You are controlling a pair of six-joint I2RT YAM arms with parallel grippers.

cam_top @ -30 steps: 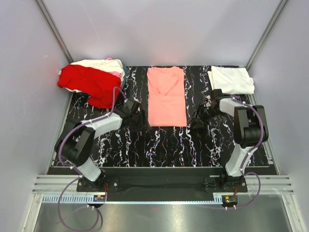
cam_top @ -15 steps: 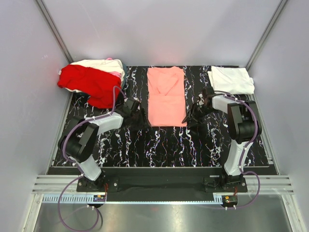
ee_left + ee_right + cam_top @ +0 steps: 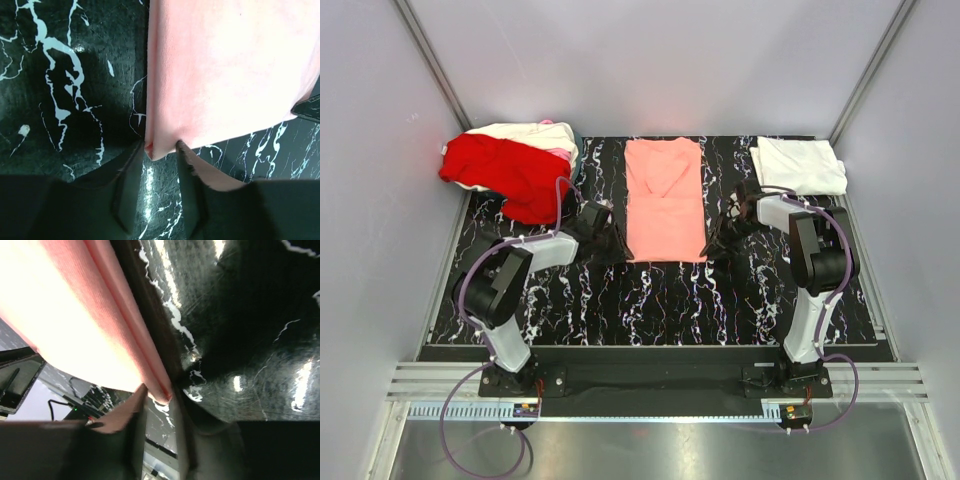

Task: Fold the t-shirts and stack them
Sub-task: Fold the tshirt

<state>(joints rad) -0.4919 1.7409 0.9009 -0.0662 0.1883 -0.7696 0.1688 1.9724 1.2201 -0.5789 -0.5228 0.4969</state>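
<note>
A salmon-pink t-shirt [image 3: 665, 200] lies folded into a long strip in the middle of the black marbled mat. My left gripper [image 3: 611, 241] sits at its near left corner. In the left wrist view the gripper [image 3: 162, 148] is open, and the corner of the pink cloth [image 3: 225, 70] pokes in between the fingertips. My right gripper [image 3: 717, 238] is at the near right corner. It [image 3: 157, 393] is open too, low on the mat, with the folded pink edge [image 3: 65, 315] reaching between its fingers. A bright red t-shirt [image 3: 505, 170] lies crumpled at the back left.
Cream and pale pink tees [image 3: 535, 133] are bunched behind the red one. A folded white t-shirt [image 3: 800, 165] rests at the back right corner. Grey walls close in the mat [image 3: 650, 300] on three sides.
Both grippers have closed in on the salmon-pink shirt's near corners: the left one moved right, the right one moved left and lower. The shirt has not moved.
</note>
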